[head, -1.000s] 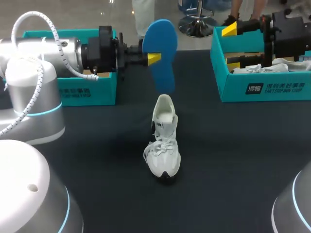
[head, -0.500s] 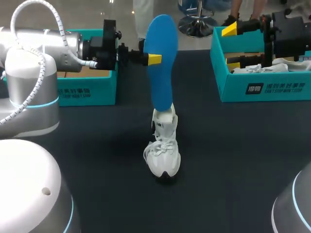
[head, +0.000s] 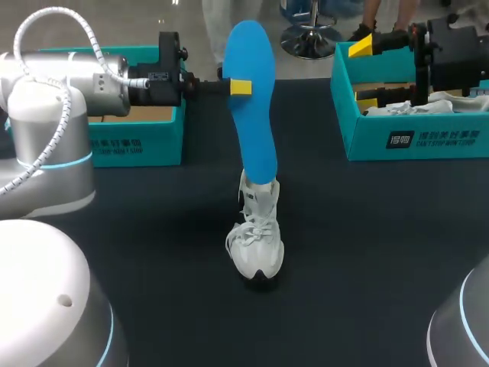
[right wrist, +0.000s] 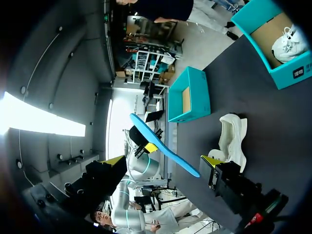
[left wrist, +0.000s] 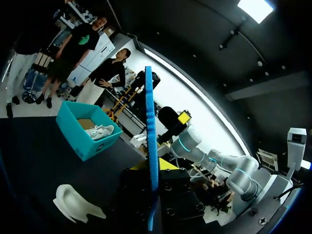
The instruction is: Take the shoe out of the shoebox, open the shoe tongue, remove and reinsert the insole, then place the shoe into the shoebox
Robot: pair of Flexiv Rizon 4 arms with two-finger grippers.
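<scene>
Over the dark table [head: 382, 252], my right gripper [head: 364, 73] hangs with its fingers spread wide above the right shoebox [head: 412, 141], gripping nothing. The left shoebox [head: 137, 141] sits just beside my left gripper [head: 243, 86]. The white shoe [head: 258, 229] stands on the table below that gripper, which is clamped on the blue insole [head: 256, 115], held upright with its lower end at the shoe's opening.

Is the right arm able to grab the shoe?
Probably yes. The right gripper is open and empty, with nothing between it and the white shoe. Only the blue insole in the left gripper stands at its heel.
</scene>
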